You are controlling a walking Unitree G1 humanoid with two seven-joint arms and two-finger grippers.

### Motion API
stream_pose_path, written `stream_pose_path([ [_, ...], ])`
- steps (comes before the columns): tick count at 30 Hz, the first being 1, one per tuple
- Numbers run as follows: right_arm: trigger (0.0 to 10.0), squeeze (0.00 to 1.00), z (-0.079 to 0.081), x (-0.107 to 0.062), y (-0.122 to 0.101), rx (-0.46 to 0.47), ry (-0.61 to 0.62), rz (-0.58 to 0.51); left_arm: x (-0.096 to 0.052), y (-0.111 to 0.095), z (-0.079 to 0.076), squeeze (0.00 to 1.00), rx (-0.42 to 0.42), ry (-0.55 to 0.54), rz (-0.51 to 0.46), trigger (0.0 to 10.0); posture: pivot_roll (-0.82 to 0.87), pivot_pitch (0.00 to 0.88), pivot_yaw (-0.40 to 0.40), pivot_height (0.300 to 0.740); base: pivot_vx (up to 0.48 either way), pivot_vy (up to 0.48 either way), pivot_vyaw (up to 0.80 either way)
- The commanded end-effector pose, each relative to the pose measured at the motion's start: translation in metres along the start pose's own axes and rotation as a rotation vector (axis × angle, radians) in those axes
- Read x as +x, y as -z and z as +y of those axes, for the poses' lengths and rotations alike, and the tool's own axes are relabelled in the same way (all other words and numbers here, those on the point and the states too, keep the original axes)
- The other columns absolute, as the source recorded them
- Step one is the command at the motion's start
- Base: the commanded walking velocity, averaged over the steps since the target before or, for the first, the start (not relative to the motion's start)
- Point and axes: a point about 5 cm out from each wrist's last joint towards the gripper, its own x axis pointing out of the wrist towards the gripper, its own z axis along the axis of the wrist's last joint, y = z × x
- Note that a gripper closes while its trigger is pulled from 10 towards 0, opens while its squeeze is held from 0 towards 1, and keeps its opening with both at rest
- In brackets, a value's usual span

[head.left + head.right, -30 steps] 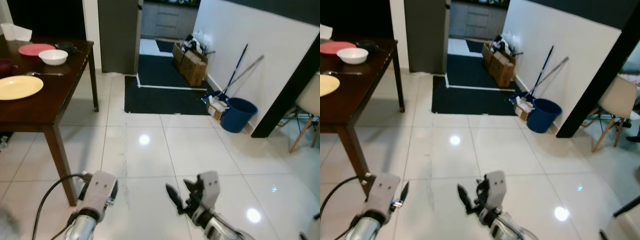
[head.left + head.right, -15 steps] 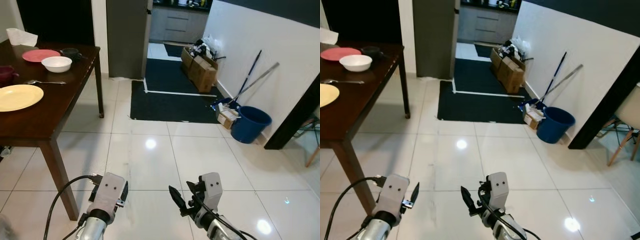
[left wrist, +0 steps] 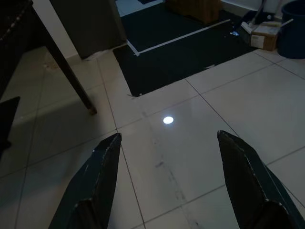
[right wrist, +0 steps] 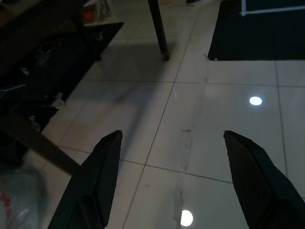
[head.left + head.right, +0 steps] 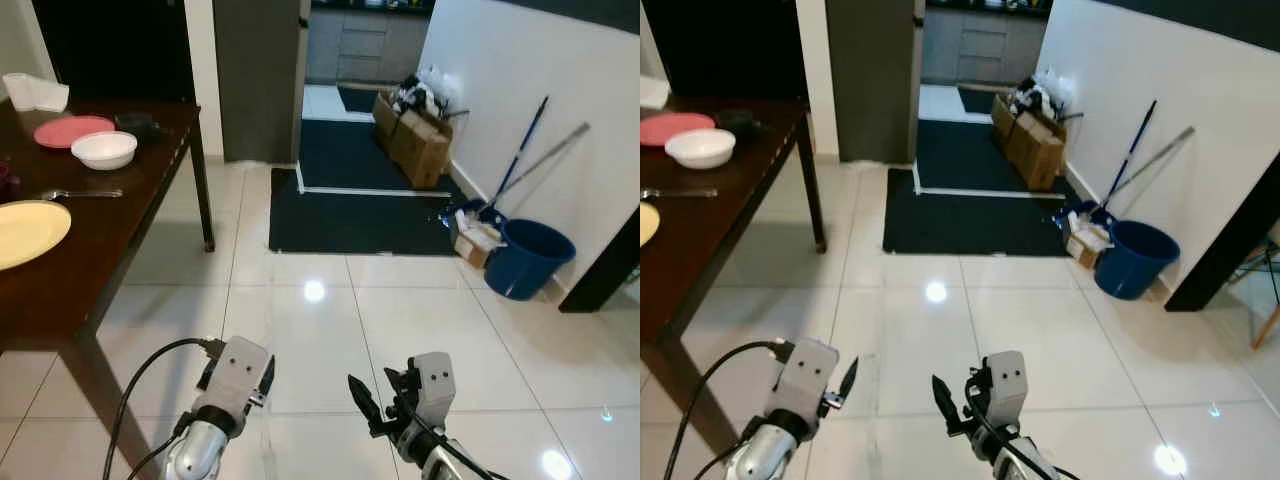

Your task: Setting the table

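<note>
A dark brown tabletop (image 5: 110,215) carries a pale yellow plate (image 5: 25,232), a white bowl (image 5: 104,149) and a pink plate (image 5: 72,130). Glossy white floor tiles (image 5: 400,310) meet a black mat (image 5: 360,205) edged with a white line. A blue bucket (image 5: 530,258) stands by the white wall (image 5: 520,70), near brown cardboard boxes (image 5: 420,145).

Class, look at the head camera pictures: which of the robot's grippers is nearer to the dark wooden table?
Left. The left gripper hangs low beside the table, near its front leg; the right gripper hangs further out over bare tiles.
</note>
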Motion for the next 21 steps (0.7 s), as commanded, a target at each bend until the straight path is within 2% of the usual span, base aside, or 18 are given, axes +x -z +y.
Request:
stream_pose_path([
  [1,10.0,0.0,0.001,-0.002,0.004,0.005,0.004,0.01,-0.0023,0.0071,-0.0018,0.0,0.01,0.012,0.027,10.0,0.05,0.037,-0.001,0.74,0.48,0.0,0.0],
  [21,10.0,0.0,0.0036,-0.0031,0.0054,0.002,-0.009,0.009,0.0,0.0088,-0.0015,0.0,0.013,0.024,0.025,10.0,0.04,0.029,0.013,0.74,0.48,0.0,0.0],
])
